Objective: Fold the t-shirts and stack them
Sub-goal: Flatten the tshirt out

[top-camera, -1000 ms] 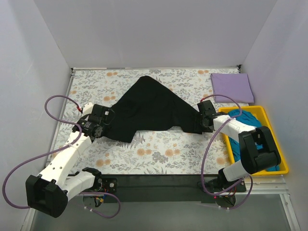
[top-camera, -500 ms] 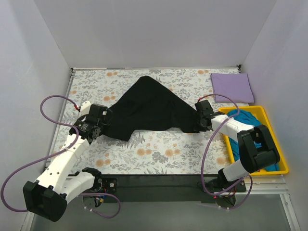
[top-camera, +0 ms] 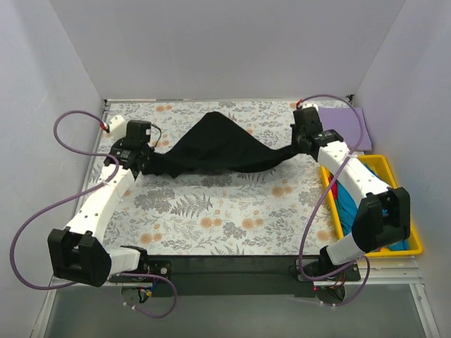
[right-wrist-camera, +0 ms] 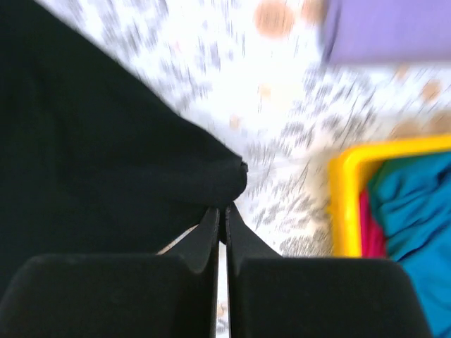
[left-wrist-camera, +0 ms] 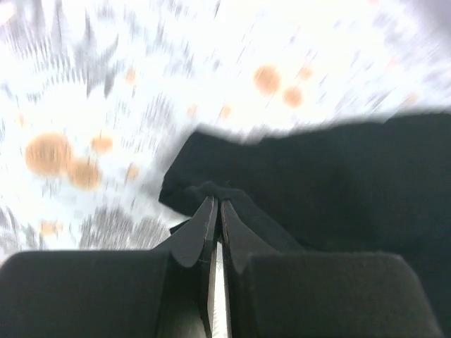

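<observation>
— One tray is our only container, yellow, at the right edge. We see a teal shirt bunched in it and a strip of pink shirt against its near wall.

— Then we count four shirts. The lavender shirt lies folded flat in the far right corner. The black shirt hangs stretched from left to right over the far half of the floral cloth.

— We count two grippers, and both are pinched tight on that black shirt. The left gripper has its left end and the right gripper has its right corner, fingers pressed together with the fabric between them.

— Beneath it all we have the floral cloth spread out as our work surface, grey leaves and orange blooms. Plain pale walls close us in on three sides.
</observation>
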